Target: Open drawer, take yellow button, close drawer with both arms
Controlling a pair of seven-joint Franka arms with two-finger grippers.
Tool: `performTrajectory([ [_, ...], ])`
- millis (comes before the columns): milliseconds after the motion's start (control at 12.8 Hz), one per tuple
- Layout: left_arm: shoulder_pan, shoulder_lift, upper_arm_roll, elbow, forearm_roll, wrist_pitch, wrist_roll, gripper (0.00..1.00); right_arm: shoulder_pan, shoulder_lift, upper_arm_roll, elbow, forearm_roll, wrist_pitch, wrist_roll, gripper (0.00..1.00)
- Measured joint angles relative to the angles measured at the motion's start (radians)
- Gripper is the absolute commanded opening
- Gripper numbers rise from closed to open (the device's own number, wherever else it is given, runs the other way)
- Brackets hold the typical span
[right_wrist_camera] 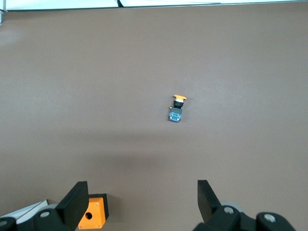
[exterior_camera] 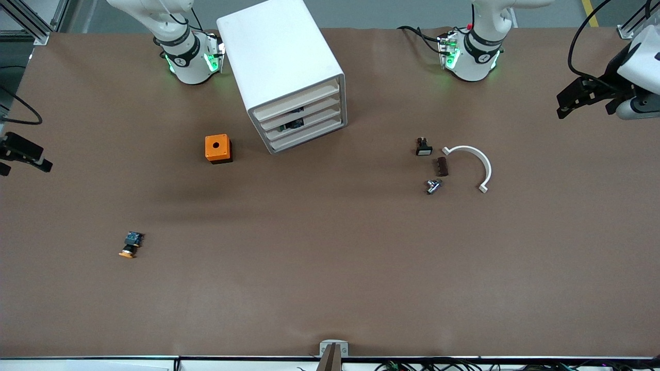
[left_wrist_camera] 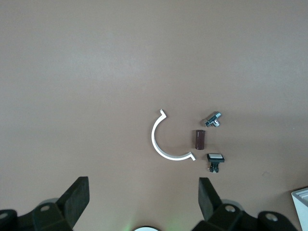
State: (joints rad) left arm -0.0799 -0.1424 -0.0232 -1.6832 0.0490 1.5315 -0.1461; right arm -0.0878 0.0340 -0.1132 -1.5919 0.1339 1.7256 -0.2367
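The white cabinet (exterior_camera: 278, 51) stands between the two arm bases. Its top drawer (exterior_camera: 296, 100) sits flush with the three below it. The button (exterior_camera: 131, 245), with an orange cap, black body and blue end, lies on its side on the brown mat, toward the right arm's end and nearer the front camera than the cabinet. It also shows in the right wrist view (right_wrist_camera: 176, 108). My right gripper (exterior_camera: 26, 154) (right_wrist_camera: 143, 202) is open and empty, over the table's edge at the right arm's end. My left gripper (exterior_camera: 567, 103) (left_wrist_camera: 143, 202) is open and empty, over the left arm's end.
An orange cube with a hole (exterior_camera: 218, 148) (right_wrist_camera: 91, 218) sits beside the cabinet. Toward the left arm's end lie a black-and-white part (exterior_camera: 423, 147) (left_wrist_camera: 215, 160), a brown block (exterior_camera: 441, 166) (left_wrist_camera: 199, 138), a metal fitting (exterior_camera: 433, 186) (left_wrist_camera: 212, 118) and a white curved clip (exterior_camera: 474, 159) (left_wrist_camera: 161, 144).
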Motion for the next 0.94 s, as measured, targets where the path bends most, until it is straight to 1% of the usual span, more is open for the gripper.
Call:
performTrajectory([
  [156, -0.001, -0.017, 0.0, -0.025, 0.0, 0.009, 0.0, 1.0, -0.012, -0.04, -0.004, 0.0, -0.004, -0.037, 0.002, 1.0],
  [312, -0.004, -0.019, -0.007, -0.03, -0.002, 0.011, 0.0, 1.0, -0.024, -0.064, -0.004, -0.001, -0.004, -0.057, 0.002, 1.0],
  [546, -0.004, -0.02, -0.057, -0.047, -0.003, 0.011, -0.003, 1.0, -0.025, -0.07, -0.001, -0.001, -0.004, -0.069, 0.002, 1.0],
  [702, -0.004, -0.02, -0.064, -0.048, -0.003, 0.014, -0.003, 1.0, -0.024, -0.07, 0.003, -0.001, -0.004, -0.077, 0.015, 1.0],
  [780, -0.003, -0.021, -0.064, -0.046, -0.003, 0.017, -0.003, 1.0, -0.02, -0.07, 0.005, 0.0, -0.01, -0.085, 0.041, 1.0],
  [937, 0.0, -0.02, -0.063, -0.035, -0.003, 0.023, -0.003, 1.0, 0.005, -0.071, 0.01, 0.006, -0.06, -0.102, 0.116, 1.0],
])
